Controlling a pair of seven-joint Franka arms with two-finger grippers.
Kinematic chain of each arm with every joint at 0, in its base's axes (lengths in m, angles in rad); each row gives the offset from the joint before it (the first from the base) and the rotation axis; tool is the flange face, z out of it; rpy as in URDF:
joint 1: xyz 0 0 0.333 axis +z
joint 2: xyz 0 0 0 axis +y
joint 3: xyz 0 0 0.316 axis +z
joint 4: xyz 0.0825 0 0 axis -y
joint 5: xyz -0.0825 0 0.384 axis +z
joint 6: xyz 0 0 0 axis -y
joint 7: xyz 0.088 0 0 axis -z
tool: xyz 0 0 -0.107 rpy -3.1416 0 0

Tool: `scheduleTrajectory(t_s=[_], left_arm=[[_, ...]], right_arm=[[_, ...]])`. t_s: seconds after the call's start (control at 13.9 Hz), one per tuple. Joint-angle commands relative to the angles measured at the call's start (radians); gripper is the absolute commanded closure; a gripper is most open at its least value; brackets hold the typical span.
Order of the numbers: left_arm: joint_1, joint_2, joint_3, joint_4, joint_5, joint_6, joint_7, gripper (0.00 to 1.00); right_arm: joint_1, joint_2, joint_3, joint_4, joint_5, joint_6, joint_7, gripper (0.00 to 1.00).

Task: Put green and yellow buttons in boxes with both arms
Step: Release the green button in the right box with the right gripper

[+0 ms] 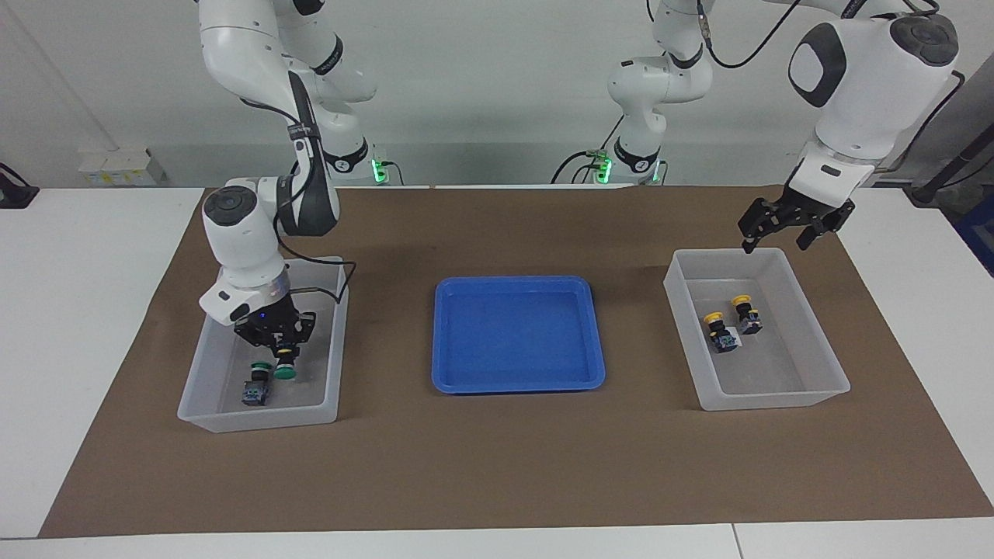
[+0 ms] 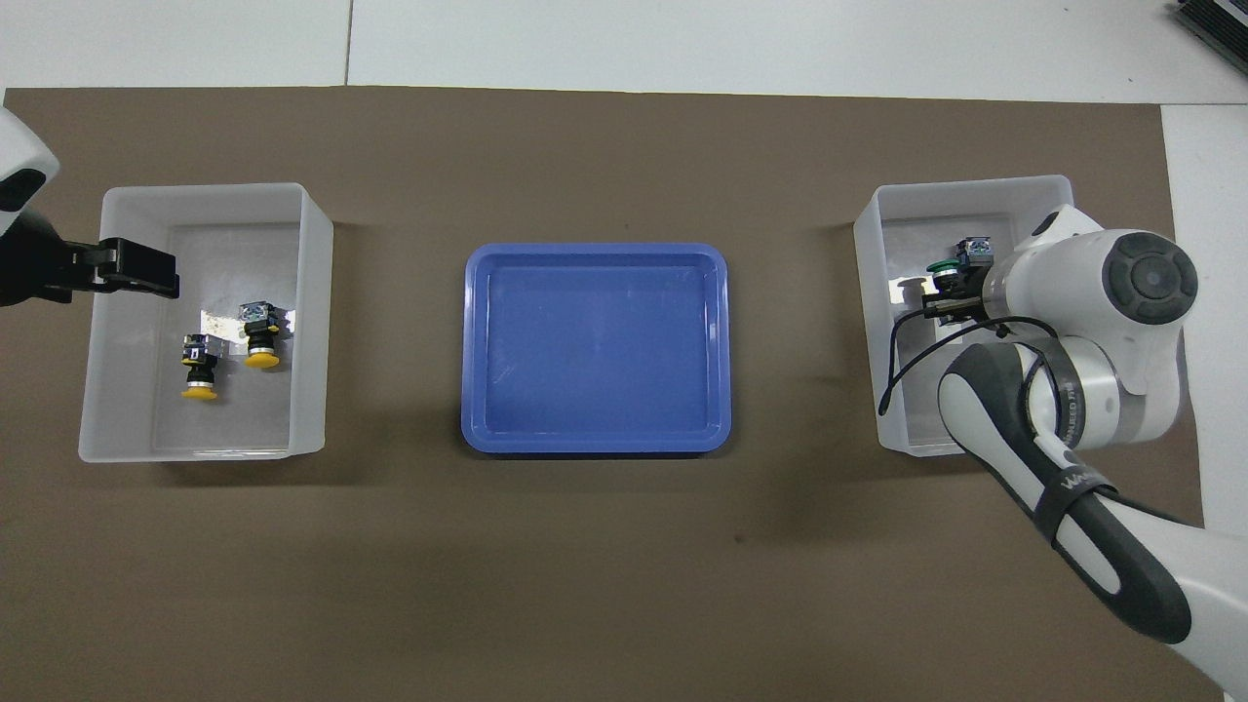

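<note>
- Right gripper (image 1: pixel 284 359) is lowered inside the box (image 1: pixel 203 365) at the right arm's end of the table, fingertips clamped on a green button (image 1: pixel 285 371) held level, cap pointing away from the robots.
- Whether that held button touches the box floor cannot be told.
- Second green button (image 1: pixel 256 384) lies on the floor of the same box, just beside the held one and farther from the robots than the gripper.
- Left gripper (image 1: pixel 776 237) hangs with fingers spread apart and nothing between them, high above the inside of the other box (image 1: pixel 823 345); this arm waits.
- Two yellow buttons (image 1: pixel 731 321) lie side by side on that box's floor, below the left gripper.
- Blue tray (image 1: pixel 443 341) sits on the brown mat (image 1: pixel 497 466) between the two boxes, well apart from both grippers.
</note>
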Motion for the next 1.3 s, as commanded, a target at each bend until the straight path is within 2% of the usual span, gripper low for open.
scheduleTrajectory(t_s=[0.0, 0.07, 0.14, 0.29, 0.43, 0.65, 0.72, 0.86, 1.01, 1.23], left_arm=[[-0.005, -0.03, 0.003, -0.037, 0.021, 0.013, -0.007, 0.0], [-0.005, -0.03, 0.003, -0.035, 0.021, 0.013, -0.007, 0.0], [-0.005, -0.03, 0.003, -0.037, 0.021, 0.013, -0.007, 0.0], [-0.005, -0.03, 0.003, -0.035, 0.021, 0.013, -0.007, 0.0], [-0.005, -0.03, 0.004, -0.035, 0.021, 0.013, -0.007, 0.0], [-0.005, -0.03, 0.003, -0.037, 0.021, 0.013, -0.007, 0.0], [-0.005, -0.03, 0.003, -0.035, 0.021, 0.013, -0.007, 0.0], [-0.005, -0.03, 0.003, -0.035, 0.021, 0.013, -0.007, 0.0], [-0.005, -0.03, 0.003, -0.035, 0.021, 0.013, -0.007, 0.0], [-0.005, -0.03, 0.003, -0.037, 0.021, 0.013, -0.007, 0.0]], right_arm=[[-0.024, -0.009, 0.009, -0.031, 0.021, 0.027, -0.037, 0.64], [-0.023, -0.009, 0.009, -0.031, 0.021, 0.024, -0.035, 0.45], [-0.02, -0.009, 0.009, -0.028, 0.021, 0.021, -0.035, 0.35], [-0.018, -0.012, 0.011, -0.021, 0.021, 0.02, -0.031, 0.24], [-0.013, -0.036, 0.011, -0.01, 0.021, 0.012, -0.02, 0.2], [0.008, -0.116, 0.012, 0.024, 0.022, -0.118, 0.055, 0.11], [0.028, -0.145, 0.012, 0.028, 0.027, -0.153, 0.073, 0.04], [0.054, -0.208, 0.011, 0.051, 0.103, -0.232, 0.133, 0.0], [0.06, -0.248, 0.012, 0.132, 0.137, -0.395, 0.153, 0.0], [0.057, -0.259, 0.011, 0.29, 0.139, -0.612, 0.156, 0.0]])
